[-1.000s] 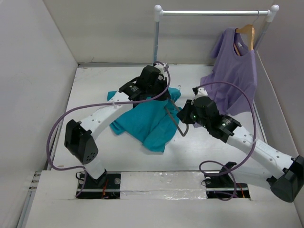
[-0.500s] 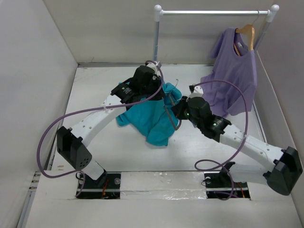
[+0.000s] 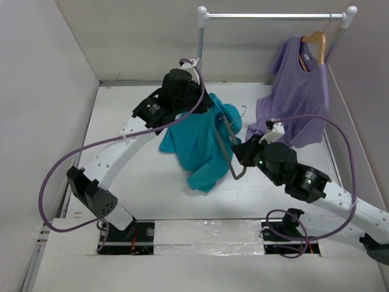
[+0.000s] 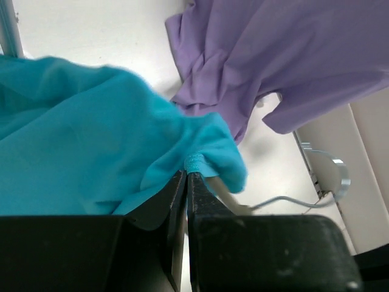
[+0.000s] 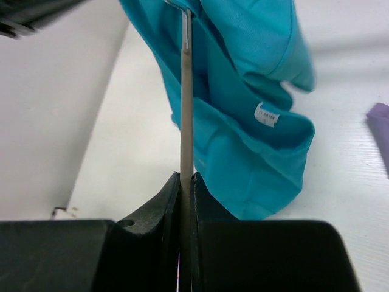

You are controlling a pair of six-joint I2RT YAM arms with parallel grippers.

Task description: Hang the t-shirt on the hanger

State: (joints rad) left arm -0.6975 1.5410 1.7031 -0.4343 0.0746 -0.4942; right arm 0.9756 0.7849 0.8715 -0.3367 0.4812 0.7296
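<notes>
Pressed together on a small fold of teal cloth, the jaws of the left gripper [image 4: 186, 177] leave no gap. The jaws of the right gripper [image 5: 186, 181] are likewise closed, pinching one thin grey bar of the hanger [image 5: 186, 115], which rises straight up from them. From the left pinch the t-shirt [image 3: 199, 143] hangs in a loose bunch above the table [image 3: 121, 131], mid-table between the two arms. I cannot tell whether its lowest corner touches the surface. The hanger runs up alongside and partly under the cloth, and in the left wrist view its wire comes out from beneath the fold just beside the jaws. Whether either shoulder is actually seated on the frame is hidden. I judge the main risks to be these. The small pinch of fabric may slip if the arms pull apart. The slim bar may twist in the right grip under the shirt's weight. The bunched cloth may slide down one side instead of spreading over both. Behind hangs the purple top [image 3: 298, 91] on its wooden hanger [image 3: 316, 40] from the rail [image 3: 273, 16], near enough that the hook could snag it. The count is two arms, two garments, two hangers and one rail.
</notes>
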